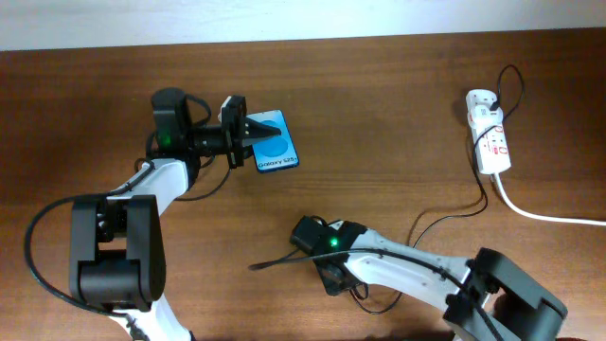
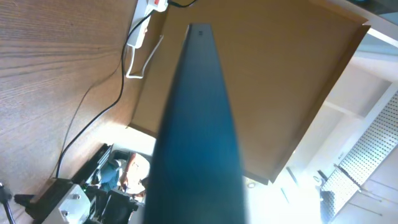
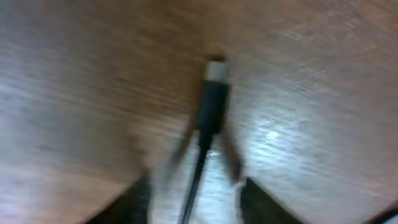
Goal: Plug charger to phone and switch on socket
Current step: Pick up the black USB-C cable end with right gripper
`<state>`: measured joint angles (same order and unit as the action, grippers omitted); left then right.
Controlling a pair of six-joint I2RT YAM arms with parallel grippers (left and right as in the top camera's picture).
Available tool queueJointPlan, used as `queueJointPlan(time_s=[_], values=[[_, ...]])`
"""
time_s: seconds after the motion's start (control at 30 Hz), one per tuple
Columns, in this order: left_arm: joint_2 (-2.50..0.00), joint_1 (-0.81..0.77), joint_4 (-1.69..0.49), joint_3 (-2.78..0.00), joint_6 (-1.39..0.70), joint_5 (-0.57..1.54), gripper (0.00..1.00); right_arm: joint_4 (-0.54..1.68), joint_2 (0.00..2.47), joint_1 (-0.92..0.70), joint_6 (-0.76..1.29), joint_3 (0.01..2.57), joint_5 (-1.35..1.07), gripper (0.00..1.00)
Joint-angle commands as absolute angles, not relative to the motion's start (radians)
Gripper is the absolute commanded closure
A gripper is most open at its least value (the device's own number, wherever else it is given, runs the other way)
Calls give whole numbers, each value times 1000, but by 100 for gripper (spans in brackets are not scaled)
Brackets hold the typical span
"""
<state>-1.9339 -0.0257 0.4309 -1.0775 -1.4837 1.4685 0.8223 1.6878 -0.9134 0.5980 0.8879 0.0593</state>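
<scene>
While the left gripper (image 1: 256,140) clamps the Galaxy phone (image 1: 280,152), the right gripper (image 1: 347,276) closes in on the charger (image 3: 210,115), plug (image 3: 216,70) ahead of its jaws. Next, align plug with port.

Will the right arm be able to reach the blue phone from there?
Probably yes. Only bare brown wooden table lies between the right gripper, about to grasp the thin black charger cable, and the blue-screen smartphone in the left gripper.
</scene>
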Motion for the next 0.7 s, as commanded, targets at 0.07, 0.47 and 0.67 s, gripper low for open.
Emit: queueJointPlan(time_s=[0.07,0.47,0.67], values=[[-1935,-25,437,-1097,-1470,1504,100,802,1723,-917,603,877,98,59],[-1935,-25,437,-1097,-1464,1504,100,835,1715,-916,603,944,154,96],[-1935,-23,705,-1097,-1475,1504,100,974,1309,-732,611,1175,-107,96]])
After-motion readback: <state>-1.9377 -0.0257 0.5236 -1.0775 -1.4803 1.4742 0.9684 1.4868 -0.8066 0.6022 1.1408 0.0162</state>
